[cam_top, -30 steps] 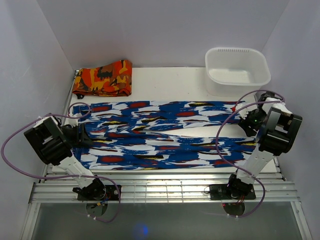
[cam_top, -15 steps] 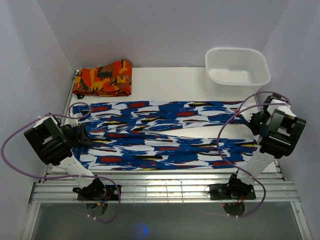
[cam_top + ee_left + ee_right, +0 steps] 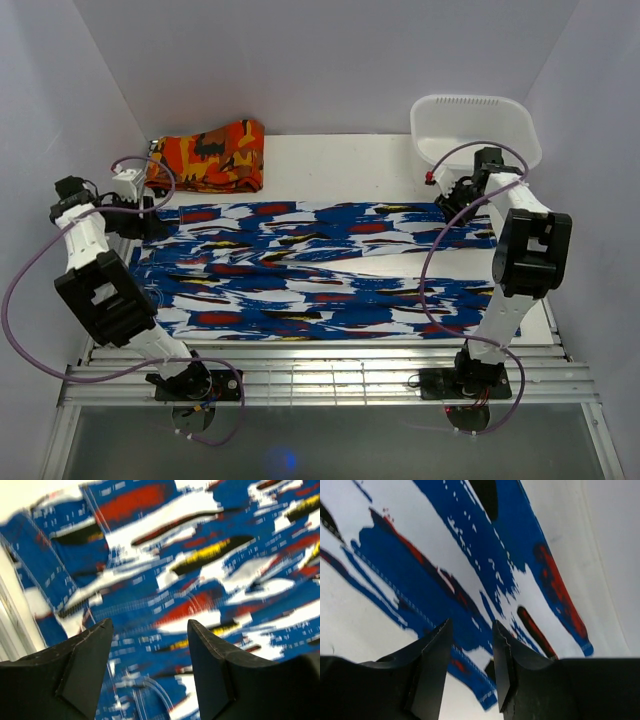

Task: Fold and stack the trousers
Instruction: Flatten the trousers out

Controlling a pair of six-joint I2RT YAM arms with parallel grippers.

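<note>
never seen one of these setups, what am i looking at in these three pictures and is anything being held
These are two small robot arms bolted at the near edge of a white table. The wide picture comes from a fixed camera above and behind them. The two close-ups come from a camera on each wrist. The black prongs at the bottom of them are the left end effector and the right end effector, the parts that grasp.

Blue-and-white printed trousers lie spread flat on the table. A folded orange patterned cloth sits at the far left, and a white plastic tub at the far right.

The left end effector hangs open over the trousers' far left corner. The right one is over their far right end, slightly open. Neither holds anything.
</note>
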